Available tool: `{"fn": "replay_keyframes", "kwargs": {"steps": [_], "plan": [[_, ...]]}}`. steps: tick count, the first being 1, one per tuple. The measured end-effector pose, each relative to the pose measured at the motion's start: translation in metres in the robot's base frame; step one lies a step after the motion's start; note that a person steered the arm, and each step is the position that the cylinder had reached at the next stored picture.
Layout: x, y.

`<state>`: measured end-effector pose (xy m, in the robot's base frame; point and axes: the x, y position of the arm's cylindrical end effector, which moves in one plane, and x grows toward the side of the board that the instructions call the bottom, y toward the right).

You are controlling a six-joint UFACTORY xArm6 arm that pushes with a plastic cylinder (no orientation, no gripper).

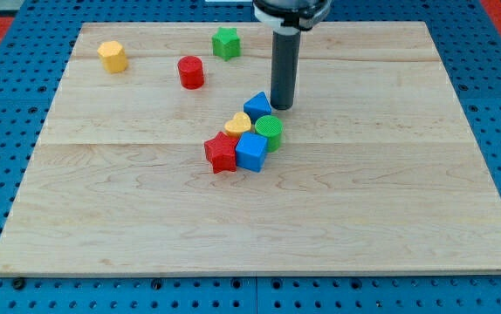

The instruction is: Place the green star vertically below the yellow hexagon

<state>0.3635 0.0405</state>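
The green star [225, 42] lies near the view's top, left of centre. The yellow hexagon [112, 56] lies at the top left of the wooden board [364, 209]. My tip [281, 105] stands right of centre near the top, well to the right of and below the green star. It is just right of a blue block [257, 106] at the top of a cluster.
A red cylinder [190, 71] lies between the hexagon and the star, slightly lower. A cluster sits mid-board: the blue block, a yellow heart [238, 123], a green cylinder [269, 133], a blue cube [251, 151] and a red star [221, 153].
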Motion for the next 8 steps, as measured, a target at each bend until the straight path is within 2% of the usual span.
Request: {"fn": "replay_keyframes", "kwargs": {"steps": [1,2,5,6,7,8], "plan": [[0.019,-0.031],[0.018,-0.029],[-0.15,-0.032],[-0.118,-0.088],[-0.051,-0.078],[-0.073,-0.06]]}}
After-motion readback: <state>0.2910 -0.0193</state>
